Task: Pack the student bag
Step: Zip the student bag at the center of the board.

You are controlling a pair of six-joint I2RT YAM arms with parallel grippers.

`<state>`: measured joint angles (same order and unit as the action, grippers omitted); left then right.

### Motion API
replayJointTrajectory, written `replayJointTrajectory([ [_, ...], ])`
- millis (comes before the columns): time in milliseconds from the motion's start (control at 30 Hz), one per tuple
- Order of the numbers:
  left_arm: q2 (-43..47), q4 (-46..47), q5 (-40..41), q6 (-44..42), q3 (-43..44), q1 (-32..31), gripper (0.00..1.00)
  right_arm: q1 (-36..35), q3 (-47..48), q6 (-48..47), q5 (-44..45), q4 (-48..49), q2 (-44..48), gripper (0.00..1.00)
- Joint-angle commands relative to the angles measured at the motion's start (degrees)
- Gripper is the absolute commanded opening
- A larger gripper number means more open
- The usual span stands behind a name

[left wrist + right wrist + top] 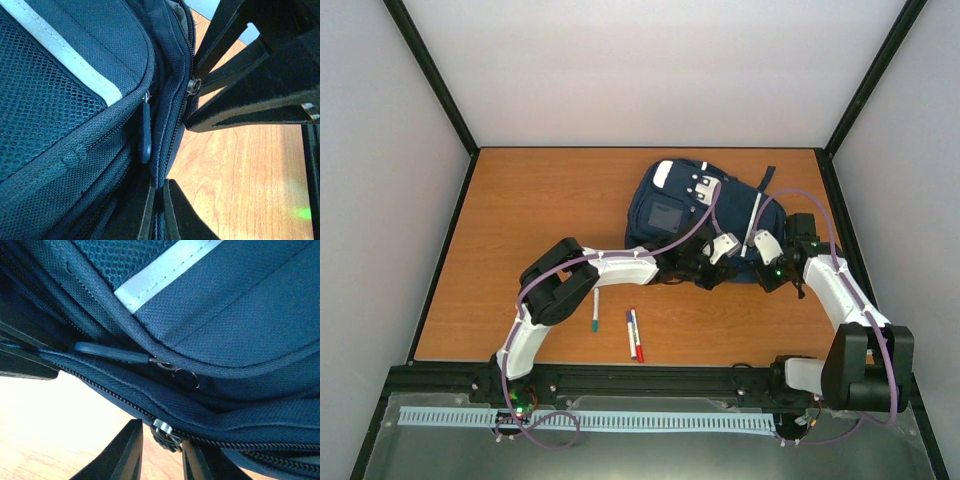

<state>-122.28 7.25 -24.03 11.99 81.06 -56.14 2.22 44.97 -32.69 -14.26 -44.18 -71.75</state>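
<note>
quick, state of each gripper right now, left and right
left gripper: closed, pinching the zip edge of the bag.
right gripper: jaws either side of the zip slider; cannot tell if it grips.

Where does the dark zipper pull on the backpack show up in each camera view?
Top external: too small to make out; only the student bag itself shows, right of centre.
Left wrist: the zipper pull hangs down near the picture's centre, just below the stripe's lower end.
Right wrist: it lies sideways, left of centre, under the curved seam.
Shared landmark: the white-grey stripe, seen in both wrist views.
</note>
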Motion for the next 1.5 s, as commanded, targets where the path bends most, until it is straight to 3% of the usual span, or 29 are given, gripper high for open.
replayJointTrajectory([
  [0, 1.6, 4.7, -1.6, -0.2, 1.4, -0.1, 0.07, -0.2, 1.1, 0.5, 2.5, 2.3, 1.1, 0.23],
  [300, 1.8, 4.1, -0.2, -0.4, 0.3, -0.1, 0.04, -0.1, -0.2, -2.3, 5.1, -2.1, 3.5, 0.03],
  [667, 5.8, 4.0, 2.2, -2.0, -6.3, -0.1, 0.03, 1.0, -2.7, -6.8, 13.1, -4.7, 6.5, 0.03],
  [1467, 24.2, 1.0, 16.4, -5.3, -29.8, -0.1, 0.01, 3.5, -1.5, -13.8, 19.0, -4.9, 2.3, 0.03],
])
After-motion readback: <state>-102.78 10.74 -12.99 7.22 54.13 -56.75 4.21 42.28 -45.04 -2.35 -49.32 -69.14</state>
